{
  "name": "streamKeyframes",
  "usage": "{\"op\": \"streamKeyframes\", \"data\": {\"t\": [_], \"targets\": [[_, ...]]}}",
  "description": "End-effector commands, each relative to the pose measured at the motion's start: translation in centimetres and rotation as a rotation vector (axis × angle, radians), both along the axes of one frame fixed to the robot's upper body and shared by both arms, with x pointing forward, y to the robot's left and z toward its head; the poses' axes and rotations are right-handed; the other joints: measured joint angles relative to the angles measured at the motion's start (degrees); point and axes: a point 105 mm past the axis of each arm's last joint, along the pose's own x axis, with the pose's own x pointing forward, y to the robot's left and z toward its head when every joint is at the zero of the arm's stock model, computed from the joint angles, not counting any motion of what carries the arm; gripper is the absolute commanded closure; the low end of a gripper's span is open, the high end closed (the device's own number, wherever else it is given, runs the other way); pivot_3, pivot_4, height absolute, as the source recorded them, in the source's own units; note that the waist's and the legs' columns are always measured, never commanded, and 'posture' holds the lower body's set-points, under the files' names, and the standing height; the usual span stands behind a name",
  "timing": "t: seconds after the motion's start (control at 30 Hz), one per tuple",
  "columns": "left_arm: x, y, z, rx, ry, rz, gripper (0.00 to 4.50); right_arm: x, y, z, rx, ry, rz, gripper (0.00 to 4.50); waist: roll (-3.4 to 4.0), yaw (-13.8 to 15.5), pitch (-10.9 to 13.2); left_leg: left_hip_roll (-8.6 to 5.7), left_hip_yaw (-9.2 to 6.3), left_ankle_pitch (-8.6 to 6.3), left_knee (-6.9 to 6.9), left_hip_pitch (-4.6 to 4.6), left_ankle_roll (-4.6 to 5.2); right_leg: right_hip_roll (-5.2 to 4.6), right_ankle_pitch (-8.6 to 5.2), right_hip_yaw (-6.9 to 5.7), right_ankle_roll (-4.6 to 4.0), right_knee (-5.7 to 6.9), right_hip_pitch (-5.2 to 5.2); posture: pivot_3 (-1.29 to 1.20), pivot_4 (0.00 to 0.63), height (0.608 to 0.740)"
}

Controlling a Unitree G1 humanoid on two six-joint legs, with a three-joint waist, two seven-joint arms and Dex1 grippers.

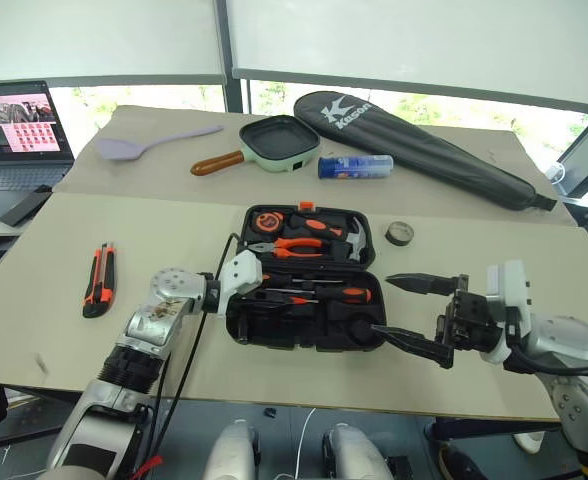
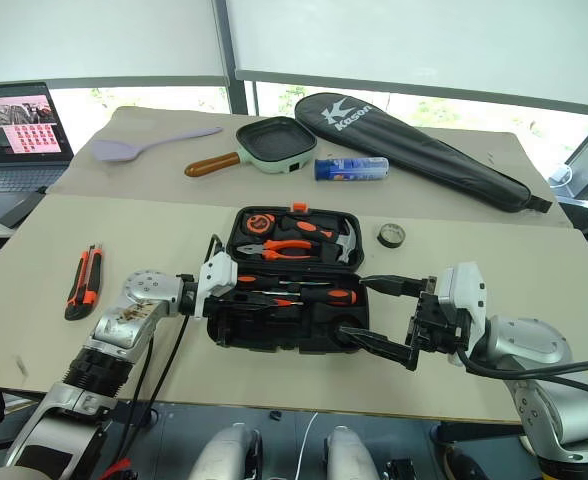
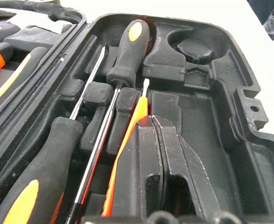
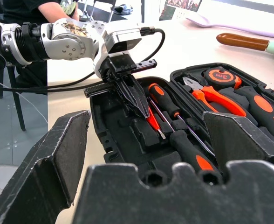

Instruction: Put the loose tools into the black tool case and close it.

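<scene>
Tools half-packed: we see the left gripper (image 4: 144,109) closed and empty, just above the small orange screwdriver (image 3: 127,140) in the open black tool case (image 1: 304,335) near the table's front edge, while the right gripper (image 1: 406,310) waits, spread wide and empty; utility knife (image 1: 99,280) and tape roll (image 1: 400,233) lie outside.

The case (image 3: 249,154) is matt black moulded plastic, faintly grainy, and the screwdrivers (image 3: 127,51) in it have dull rubbery black handles with glossy orange inlays and bright polished metal shafts. The left gripper (image 3: 167,140) has smooth, slightly shiny black fingers, while the right gripper's fingers (image 4: 58,158) look rough and pitted. The table (image 1: 54,260) is covered in matt beige board, the bag (image 1: 424,140) looks like black cloth, and the pan's handle (image 1: 214,164) like glossy brown wood.
</scene>
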Motion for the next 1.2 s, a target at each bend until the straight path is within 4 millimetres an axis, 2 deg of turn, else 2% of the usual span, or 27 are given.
{"op": "streamKeyframes", "data": {"t": [0.03,0.17,0.3,0.6,0.73,0.9,1.03,1.2], "targets": [[0.3,-0.6,1.4,-0.072,-0.026,0.010,4.44,-0.3,0.2,0.8,0.017,-0.023,0.018,0.00,0.00,0.0,0.0,0.00,0.00,0.00,0.00,-0.01,0.00,0.00,0.00,0.00,0.00,0.00,0.00,0.00,0.150,0.740],[0.5,-0.9,1.2,-0.069,-0.029,0.018,4.44,-0.3,0.3,0.7,0.018,-0.019,0.019,0.00,0.00,0.0,0.0,0.00,0.00,0.00,-0.01,-0.01,0.00,0.00,0.00,0.00,0.00,0.00,-0.01,0.00,0.150,0.740],[1.0,-0.5,-0.1,-0.012,-0.016,0.071,4.44,-0.4,0.4,0.6,0.020,-0.015,0.020,0.00,0.00,0.0,0.0,0.00,-0.01,0.00,-0.01,-0.01,0.00,0.00,0.00,0.00,0.00,0.00,-0.01,0.00,0.150,0.740],[-0.4,0.1,-3.1,0.101,0.052,0.028,4.44,-0.4,0.4,0.5,0.021,-0.012,0.010,0.00,0.15,0.0,-0.1,0.00,0.01,0.00,-0.03,0.10,0.00,0.00,0.00,0.00,0.00,-0.01,0.08,0.00,0.150,0.740],[-1.0,0.7,-4.8,0.210,0.037,0.015,4.44,-0.3,0.3,0.5,0.022,-0.014,0.004,0.00,0.36,-0.1,-0.3,0.00,0.02,-0.01,-0.05,0.18,0.01,0.01,0.00,0.02,0.00,-0.02,0.15,0.00,0.150,0.740],[-1.0,1.3,-5.3,0.180,0.066,0.082,4.44,-0.2,0.4,0.5,0.025,-0.017,0.000,0.00,0.61,-0.2,-0.5,0.02,0.06,-0.11,-0.10,0.78,0.15,-0.01,-0.03,0.02,0.01,-0.19,0.79,0.00,0.150,0.740],[-1.2,1.5,-4.7,0.092,0.090,0.101,4.44,-0.1,0.3,0.5,0.026,-0.020,-0.002,0.00,0.78,-0.5,-0.7,0.03,0.07,-0.11,-0.10,0.83,0.15,-0.01,-0.03,0.05,0.01,-0.18,0.81,0.00,0.150,0.740],[-0.6,3.1,0.3,-0.140,-0.003,0.149,4.44,0.0,0.0,0.7,0.033,-0.044,-0.004,0.00,0.84,-1.0,-0.8,0.06,0.06,-0.11,-0.11,0.79,0.15,-0.01,-0.03,0.06,0.00,-0.16,0.76,0.00,0.150,0.740]]}}
